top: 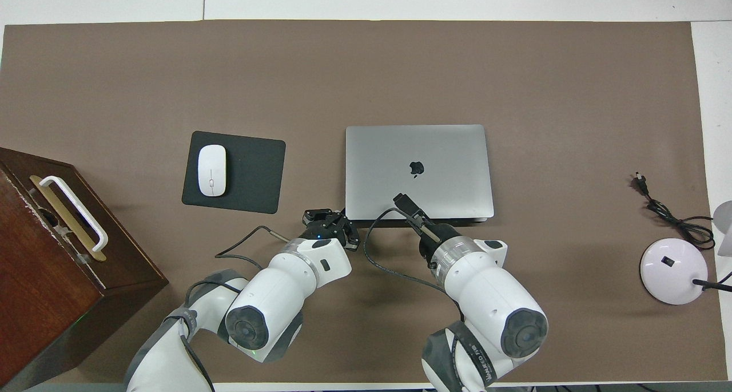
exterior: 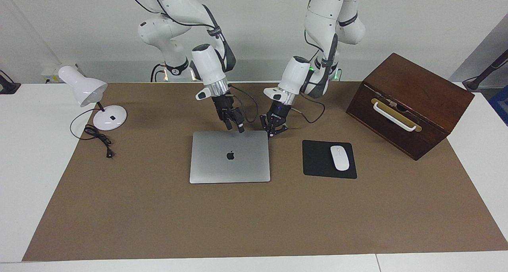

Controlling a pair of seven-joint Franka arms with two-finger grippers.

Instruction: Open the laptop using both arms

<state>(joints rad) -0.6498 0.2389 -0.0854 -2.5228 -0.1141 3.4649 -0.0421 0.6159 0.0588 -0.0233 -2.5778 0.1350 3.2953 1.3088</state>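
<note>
As seen from across the table, the laptop (exterior: 229, 157) lay shut mid-mat, beside the mouse pad (exterior: 329, 159). Right gripper (exterior: 234, 126), fingers parted and holding nothing, touched its robot-side edge; left gripper (exterior: 275, 128), also spread (empty), hovered at the corner.

From overhead, both grippers crowded that edge. A slipping fingertip would probably shove the laptop (top: 417, 171) instead of lifting the lid.

Bright even light, soft shadows, sharp focus
</note>
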